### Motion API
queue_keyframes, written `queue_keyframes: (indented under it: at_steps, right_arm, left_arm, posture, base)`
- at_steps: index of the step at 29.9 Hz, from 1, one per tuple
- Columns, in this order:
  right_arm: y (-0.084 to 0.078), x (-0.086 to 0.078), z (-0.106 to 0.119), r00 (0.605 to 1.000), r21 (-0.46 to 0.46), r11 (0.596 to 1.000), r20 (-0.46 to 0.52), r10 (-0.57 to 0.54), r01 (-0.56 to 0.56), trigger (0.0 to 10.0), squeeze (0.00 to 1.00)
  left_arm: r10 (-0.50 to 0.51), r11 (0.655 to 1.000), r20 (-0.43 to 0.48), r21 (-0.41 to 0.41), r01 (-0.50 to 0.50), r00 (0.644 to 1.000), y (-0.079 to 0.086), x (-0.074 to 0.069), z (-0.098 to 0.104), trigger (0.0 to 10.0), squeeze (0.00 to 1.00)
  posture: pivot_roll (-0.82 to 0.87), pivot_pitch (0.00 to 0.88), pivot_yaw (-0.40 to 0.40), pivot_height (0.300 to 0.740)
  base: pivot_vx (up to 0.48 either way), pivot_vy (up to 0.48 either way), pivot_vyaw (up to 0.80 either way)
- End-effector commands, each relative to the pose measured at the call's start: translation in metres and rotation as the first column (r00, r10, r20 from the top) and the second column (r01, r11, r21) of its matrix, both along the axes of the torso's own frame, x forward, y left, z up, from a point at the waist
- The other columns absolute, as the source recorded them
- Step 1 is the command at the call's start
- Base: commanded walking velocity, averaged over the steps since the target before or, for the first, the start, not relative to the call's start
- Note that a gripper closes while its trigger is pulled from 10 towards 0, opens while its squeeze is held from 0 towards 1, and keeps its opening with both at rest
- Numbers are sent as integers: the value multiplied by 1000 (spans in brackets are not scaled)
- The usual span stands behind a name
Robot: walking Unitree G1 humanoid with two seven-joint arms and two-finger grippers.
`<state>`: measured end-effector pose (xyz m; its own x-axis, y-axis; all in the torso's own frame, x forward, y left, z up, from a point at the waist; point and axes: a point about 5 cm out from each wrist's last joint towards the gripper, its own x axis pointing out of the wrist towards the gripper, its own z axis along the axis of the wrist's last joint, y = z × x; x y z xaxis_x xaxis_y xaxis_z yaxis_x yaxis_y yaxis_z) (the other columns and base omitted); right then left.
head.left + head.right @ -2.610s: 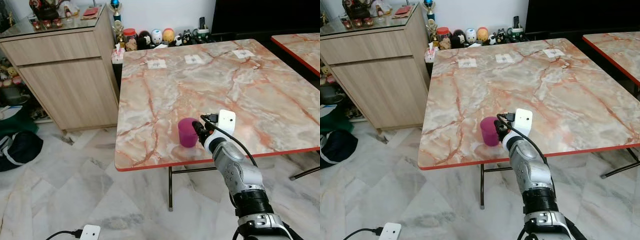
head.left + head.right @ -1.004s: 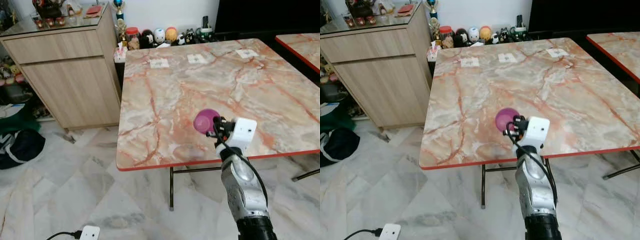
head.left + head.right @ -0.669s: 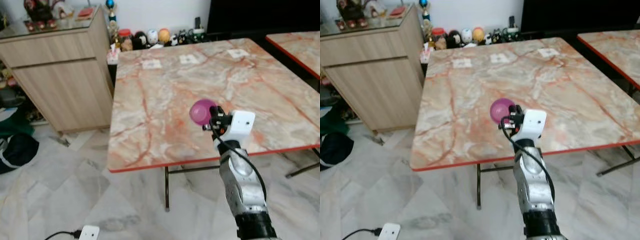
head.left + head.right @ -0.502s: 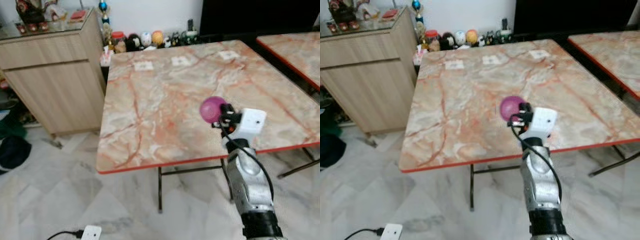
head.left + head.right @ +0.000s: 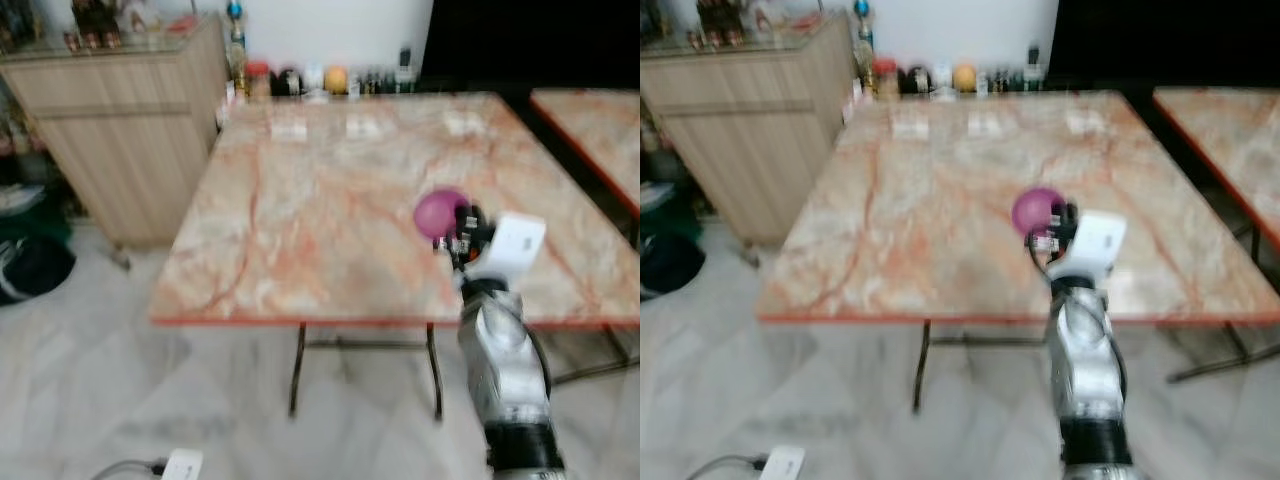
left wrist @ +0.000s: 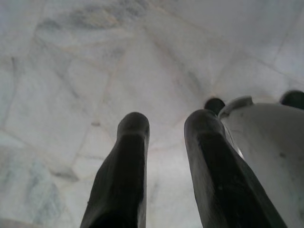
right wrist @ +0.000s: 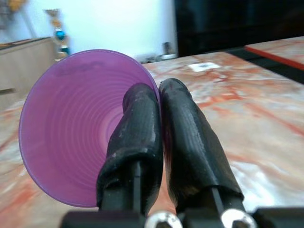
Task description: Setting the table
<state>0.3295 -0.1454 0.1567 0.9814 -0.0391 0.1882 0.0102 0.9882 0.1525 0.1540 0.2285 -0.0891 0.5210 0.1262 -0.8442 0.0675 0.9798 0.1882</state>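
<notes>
Purple cup (image 7: 80,126) sits pinched by its rim in my right claw (image 7: 159,109), one finger inside, one outside, lifted above the marble table (image 5: 330,190) near its front edge. My left claw (image 6: 166,128) hangs slightly parted over the floor (image 6: 71,61).

Purple ribbed cup (image 7: 71,128) — tipped sideways, rim pinched between fingers (image 7: 135,142) — above marble table (image 5: 300,190)

head eyes look down on table (image 5: 330,190); left wrist faces floor (image 6: 71,71).
</notes>
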Motion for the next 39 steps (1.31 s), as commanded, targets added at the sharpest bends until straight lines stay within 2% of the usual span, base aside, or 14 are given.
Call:
queue_keyframes:
  at_steps: [1,39]
  right_arm:
    - [-9,-1,1,999,6,999,5,-32,32,10000,0]
    - [-15,5,5,996,24,996,9,-83,83,10000,0]
  left_arm:
    - [-20,1000,-2,9,20,1000,1,1,1,10000,0]
    - [-10,1000,9,5,10,1000,2,4,2,10000,0]
  posture:
    - [-127,0,44,740]
    - [-127,16,49,740]
  base:
    - [0,-454,0]
    - [0,-454,0]
